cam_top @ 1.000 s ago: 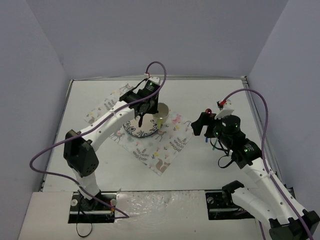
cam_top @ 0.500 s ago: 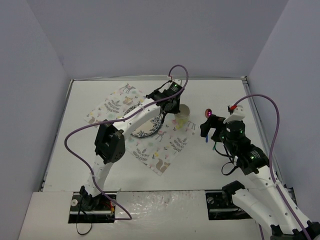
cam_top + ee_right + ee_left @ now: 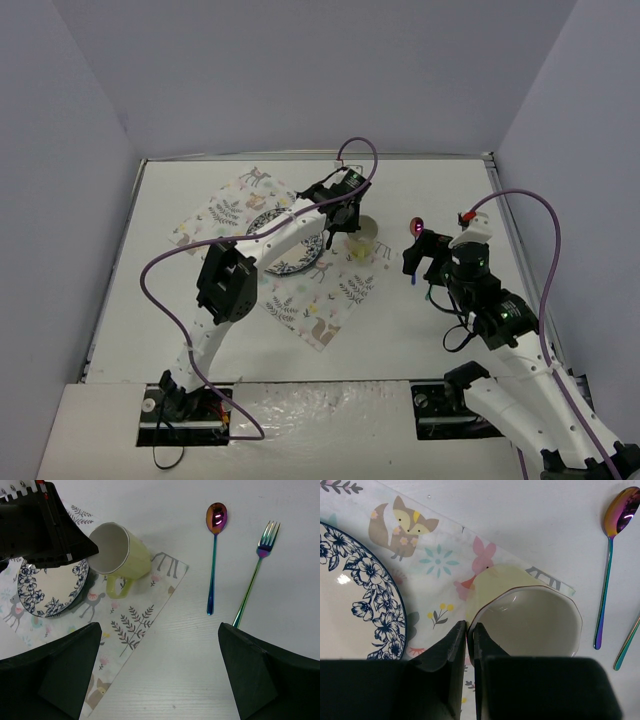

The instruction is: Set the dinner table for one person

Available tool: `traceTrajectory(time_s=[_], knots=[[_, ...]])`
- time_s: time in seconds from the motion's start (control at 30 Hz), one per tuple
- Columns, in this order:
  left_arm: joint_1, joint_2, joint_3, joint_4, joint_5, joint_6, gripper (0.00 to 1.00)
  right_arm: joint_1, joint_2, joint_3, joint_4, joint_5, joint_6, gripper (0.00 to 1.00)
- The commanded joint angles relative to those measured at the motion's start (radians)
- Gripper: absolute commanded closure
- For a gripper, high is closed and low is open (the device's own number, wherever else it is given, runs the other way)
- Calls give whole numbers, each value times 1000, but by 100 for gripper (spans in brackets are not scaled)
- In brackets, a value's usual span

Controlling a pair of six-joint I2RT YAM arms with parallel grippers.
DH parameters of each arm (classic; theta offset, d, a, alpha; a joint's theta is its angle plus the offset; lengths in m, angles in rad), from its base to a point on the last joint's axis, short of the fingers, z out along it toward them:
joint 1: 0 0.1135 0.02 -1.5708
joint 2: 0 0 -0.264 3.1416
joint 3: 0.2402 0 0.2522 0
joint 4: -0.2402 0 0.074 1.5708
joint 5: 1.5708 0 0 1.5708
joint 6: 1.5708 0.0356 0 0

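My left gripper point(image 3: 345, 215) is shut on the rim of a pale yellow mug point(image 3: 530, 625), one finger inside and one outside. The mug point(image 3: 122, 552) tilts over the right corner of the animal-print cloth point(image 3: 135, 625), handle towards me. A blue-flowered plate point(image 3: 355, 605) lies on the cloth just left of it. An iridescent spoon point(image 3: 214, 555) and fork point(image 3: 255, 570) lie side by side on the white dinner table point(image 3: 180, 320), right of the cloth. My right gripper point(image 3: 160, 670) hangs wide open above the bare table near the cutlery, with nothing between its fingers.
The cloth point(image 3: 300, 300) lies as a diamond in the middle of the table, the plate point(image 3: 285, 250) on it. Grey walls close in the back and both sides. The right arm's purple cable point(image 3: 540, 215) loops above the table's right edge.
My left gripper has carried the mug rightward from over the plate to the cloth's right corner. The right gripper shifted a little right and its jaws opened wider.
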Motion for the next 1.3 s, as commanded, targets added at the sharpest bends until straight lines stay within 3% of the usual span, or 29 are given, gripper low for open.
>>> traceTrajectory(time_s=[0.0, 0.4, 0.6, 0.7, 1.13, 1.27], knots=[[-4, -41, 77, 80, 6, -38, 100, -5, 0, -5, 38, 38, 14, 0], [-4, -14, 95, 57, 35, -35, 97, -6, 0, -20, 38, 46, 19, 0], [-4, -20, 94, 61, 41, -30, 62, -6, 17, -20, 38, 51, 24, 0], [-4, -34, 93, 58, 32, -25, 49, -6, 25, -19, 35, 63, 27, 0], [-4, -244, 41, 92, -20, 67, 14, -55, 138, 20, 19, 100, 22, 1], [-2, -347, -38, 112, -41, 127, 9, -113, 219, 39, 26, 59, -4, 5]])
